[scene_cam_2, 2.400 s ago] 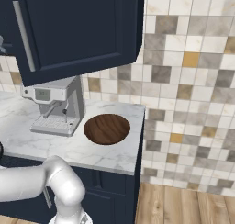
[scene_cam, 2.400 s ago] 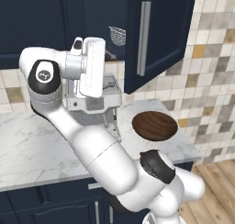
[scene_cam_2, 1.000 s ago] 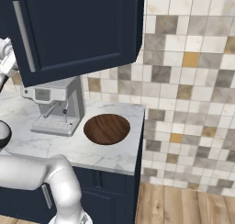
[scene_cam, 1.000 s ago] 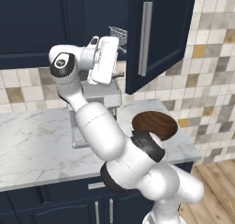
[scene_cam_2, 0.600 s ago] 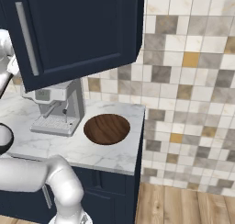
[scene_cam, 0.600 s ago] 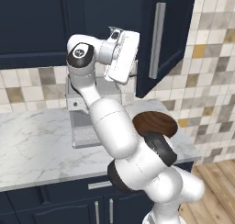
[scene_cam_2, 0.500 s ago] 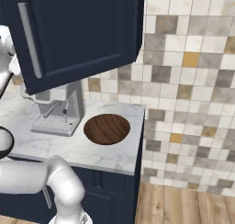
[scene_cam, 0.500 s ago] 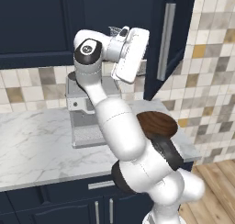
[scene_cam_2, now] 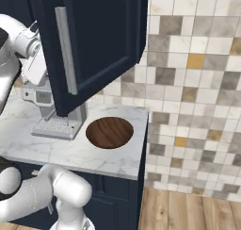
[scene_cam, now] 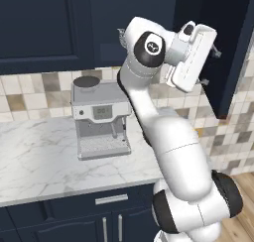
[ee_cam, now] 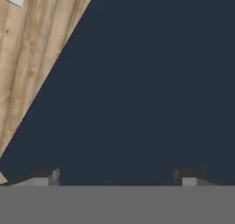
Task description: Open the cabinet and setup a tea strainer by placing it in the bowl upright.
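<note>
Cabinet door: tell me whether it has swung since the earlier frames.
Yes. The cabinet door has swung further open; in the right base view its handle edge now hangs in front of the coffee machine, which it earlier stayed above.

Base views flank the counter point(scene_cam: 39, 156) — hand view hugs the cabinet point(ee_cam: 137, 90).

Kitchen: coffee machine point(scene_cam: 100, 118), marble counter point(scene_cam: 39, 156), tiled backsplash point(scene_cam_2: 197, 73).

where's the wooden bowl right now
In the right base view the bowl sits on the marble counter near its right end, just right of the coffee machine and below the open cabinet door.
</note>
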You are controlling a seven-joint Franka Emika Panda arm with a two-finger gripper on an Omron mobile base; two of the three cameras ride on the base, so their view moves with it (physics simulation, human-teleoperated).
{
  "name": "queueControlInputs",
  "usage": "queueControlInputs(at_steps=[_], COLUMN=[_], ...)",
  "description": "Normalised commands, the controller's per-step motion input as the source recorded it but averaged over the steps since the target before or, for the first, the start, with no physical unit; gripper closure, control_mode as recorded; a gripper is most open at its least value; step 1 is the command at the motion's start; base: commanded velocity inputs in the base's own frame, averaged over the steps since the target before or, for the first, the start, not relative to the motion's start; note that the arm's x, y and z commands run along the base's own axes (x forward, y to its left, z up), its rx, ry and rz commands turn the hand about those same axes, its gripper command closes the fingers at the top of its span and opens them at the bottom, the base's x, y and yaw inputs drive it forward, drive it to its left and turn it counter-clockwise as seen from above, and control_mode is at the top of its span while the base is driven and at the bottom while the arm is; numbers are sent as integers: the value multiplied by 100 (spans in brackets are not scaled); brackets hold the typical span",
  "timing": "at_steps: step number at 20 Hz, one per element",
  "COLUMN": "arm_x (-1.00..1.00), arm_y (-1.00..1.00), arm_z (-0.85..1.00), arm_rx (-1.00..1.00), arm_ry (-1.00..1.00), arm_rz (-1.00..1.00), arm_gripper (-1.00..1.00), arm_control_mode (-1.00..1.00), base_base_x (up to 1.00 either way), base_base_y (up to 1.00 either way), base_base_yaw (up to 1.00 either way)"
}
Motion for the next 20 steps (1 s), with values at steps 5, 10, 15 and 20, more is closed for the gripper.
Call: queueControlInputs(at_steps=[5, 10, 15, 20], arm_x=[-16, 0, 0, 0], arm_y=[-84, -87, 5, 55], arm_z=[0, 0, 0, 0], arm_rx=[12, 13, 5, 0], arm_ry=[-1, 0, 0, -6], arm_rz=[23, 23, 8, 0], arm_gripper=[-100, -100, -100, -100], arm_control_mode=[-100, -100, -100, -100], base_base_x=[0, 0, 0, 0], base_base_y=[0, 0, 0, 0], base_base_yaw=[0, 0, 0, 0])
